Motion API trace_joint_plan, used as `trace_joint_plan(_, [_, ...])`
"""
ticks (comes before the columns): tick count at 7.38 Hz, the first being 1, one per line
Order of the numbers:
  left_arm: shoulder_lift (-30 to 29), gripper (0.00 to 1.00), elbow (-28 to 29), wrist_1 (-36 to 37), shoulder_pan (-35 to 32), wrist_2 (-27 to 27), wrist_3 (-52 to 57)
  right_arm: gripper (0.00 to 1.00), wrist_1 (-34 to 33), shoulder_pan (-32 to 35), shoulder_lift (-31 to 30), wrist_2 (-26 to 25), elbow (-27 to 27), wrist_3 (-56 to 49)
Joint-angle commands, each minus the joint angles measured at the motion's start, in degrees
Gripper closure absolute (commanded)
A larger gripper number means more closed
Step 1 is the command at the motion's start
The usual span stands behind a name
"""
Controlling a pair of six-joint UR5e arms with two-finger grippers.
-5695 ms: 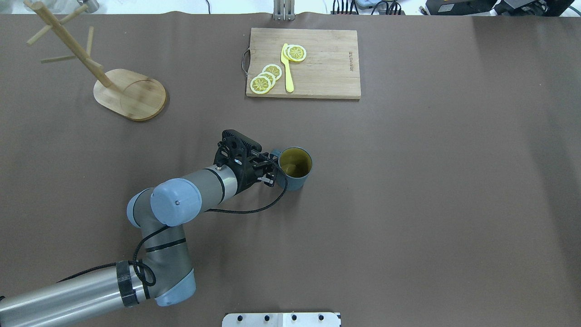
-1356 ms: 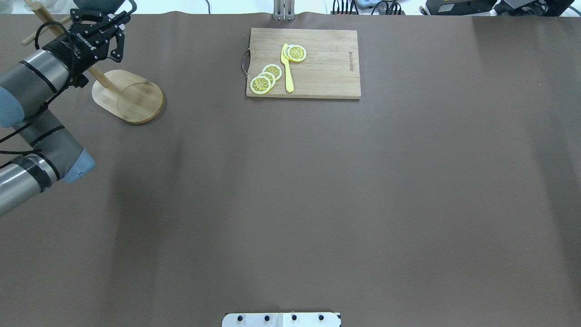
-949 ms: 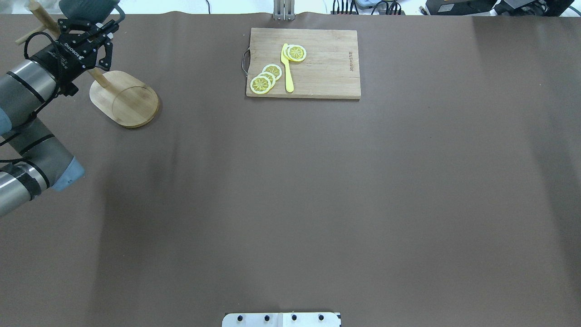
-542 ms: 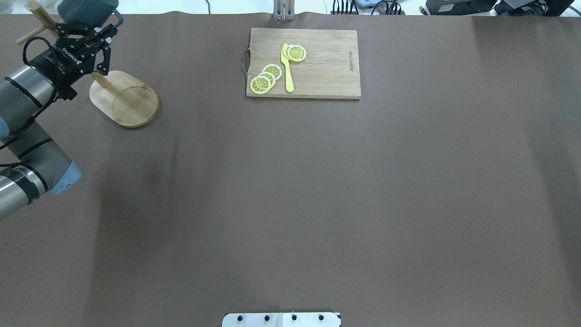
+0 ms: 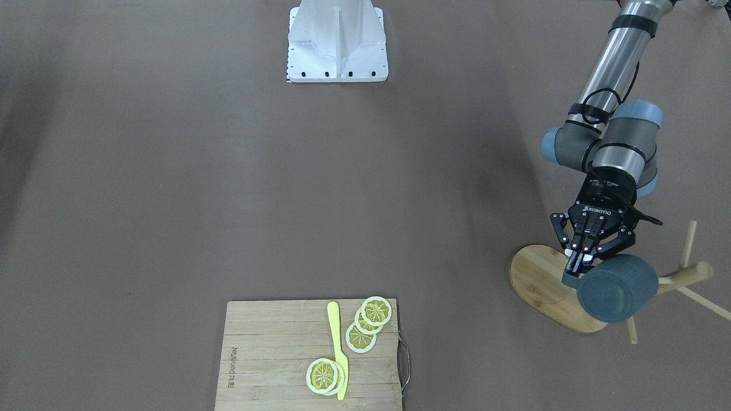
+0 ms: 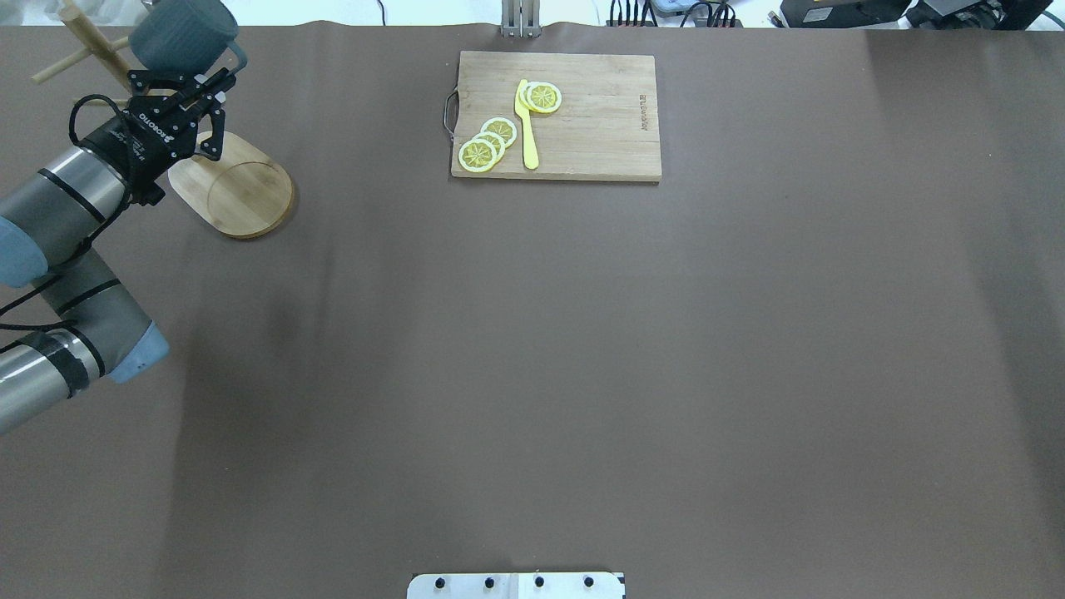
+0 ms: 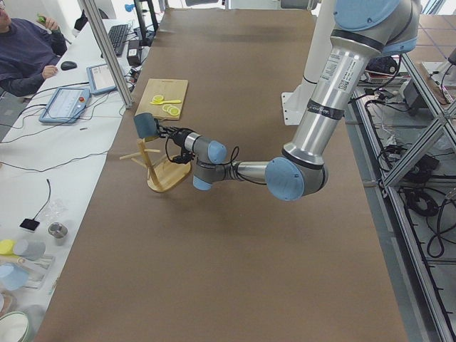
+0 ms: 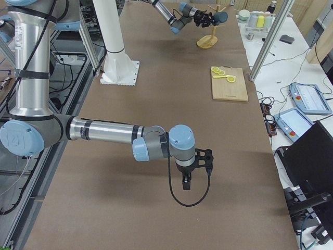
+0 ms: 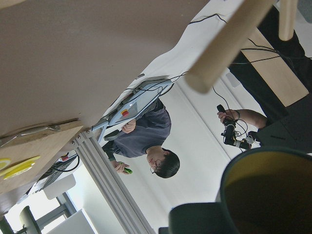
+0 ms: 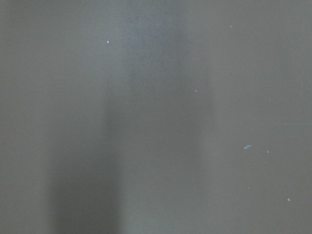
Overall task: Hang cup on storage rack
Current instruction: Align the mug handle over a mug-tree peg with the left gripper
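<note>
Gripped the cup (image 5: 617,288) by its loop handle, the fingers of the left gripper (image 5: 575,264) pinched shut on it. Held it clear of the worktop (image 6: 532,374) at the far left corner, mouth turned sideways, close against the upper part of the storage rack (image 6: 241,187) and above its oval base. Judged to be the hanging step, short of done: showed, in the left wrist view, a blunt peg end (image 9: 209,80) apart from the yellow-lined rim, and no peg through the handle. Called next, by that reading, for lining the handle's opening up with a free peg, sliding it on, then easing the fingers apart only once seated; risked a shoved or tipped rack otherwise. Hid the central post and the nearest pegs behind the cup in both the front-facing and overhead views, so could not confirm contact between cup and wood. Cut off the rack's top at the overhead view's edge. Kept the white lettering out of sight. Parked the right gripper (image 8: 186,181) toward the right end, well apart from the action, seen large from the side; could not tell its fingers' state, open or closed. Passed over, far centre, a cutting board (image 6: 599,125) with lemon slices (image 6: 487,143) and a yellow knife (image 6: 526,125).
</note>
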Motion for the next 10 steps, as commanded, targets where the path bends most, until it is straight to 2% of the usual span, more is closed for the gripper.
trace_joint_plan(1, [1.0, 1.00, -0.2, -1.8, 0.5, 0.1, -0.2, 0.00, 0.0, 0.0, 0.0, 0.0, 0.0, 0.0])
trace_joint_plan(10, [1.8, 1.00, 0.0, -3.1, 0.3, -0.1, -1.0, 0.00, 0.1, -0.1, 0.1, -0.1, 0.0, 0.2])
